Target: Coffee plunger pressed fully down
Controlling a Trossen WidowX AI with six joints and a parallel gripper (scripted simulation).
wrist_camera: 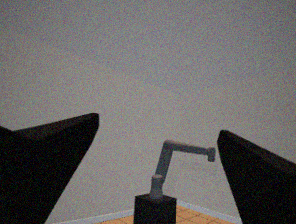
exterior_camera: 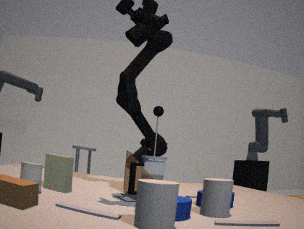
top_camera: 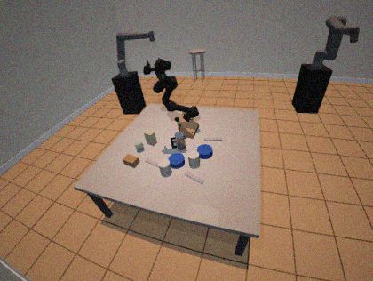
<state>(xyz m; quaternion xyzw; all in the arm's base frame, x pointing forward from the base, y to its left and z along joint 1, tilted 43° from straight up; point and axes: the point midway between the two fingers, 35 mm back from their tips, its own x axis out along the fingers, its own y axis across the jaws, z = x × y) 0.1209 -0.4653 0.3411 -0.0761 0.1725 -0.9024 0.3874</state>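
Going by the exterior view, got a gray background arm [top_camera: 121, 49] [exterior_camera: 22, 81] way over on the left. Below, can see an orange-brown block [top_camera: 130, 160] [exterior_camera: 19, 192] on the table [top_camera: 222, 200], then a small pale cylinder [top_camera: 139, 147] [exterior_camera: 31, 175] and a greenish block [top_camera: 150, 138] [exterior_camera: 58, 173]. Also spotted a thin strip [top_camera: 153, 163] [exterior_camera: 87, 211] lying flat, and a stool [top_camera: 197, 52] [exterior_camera: 84, 148] behind the table.

Toward the middle, got the black robot arm [top_camera: 166, 89] [exterior_camera: 141, 61] reaching up high, with the gripper [top_camera: 147, 67] [exterior_camera: 137, 4] [wrist_camera: 158, 128] well above the press. Wide open fingers, with nothing between. Found the coffee press [top_camera: 180, 141] [exterior_camera: 155, 167] upright on the table, behind the front gray cylinder [top_camera: 165, 168] [exterior_camera: 156, 204] in the exterior view. Can see the round black plunger knob [top_camera: 177, 119] [exterior_camera: 158, 111] sticking up high on a thin rod, so not pressed down.

Further right, got another gray cylinder [top_camera: 194, 159] [exterior_camera: 216, 198], plus a second flat strip [top_camera: 194, 178] [exterior_camera: 247, 223]. Ending with another gray background arm [top_camera: 335, 40] [exterior_camera: 262, 130] on a black pedestal [top_camera: 312, 89] [exterior_camera: 251, 175].
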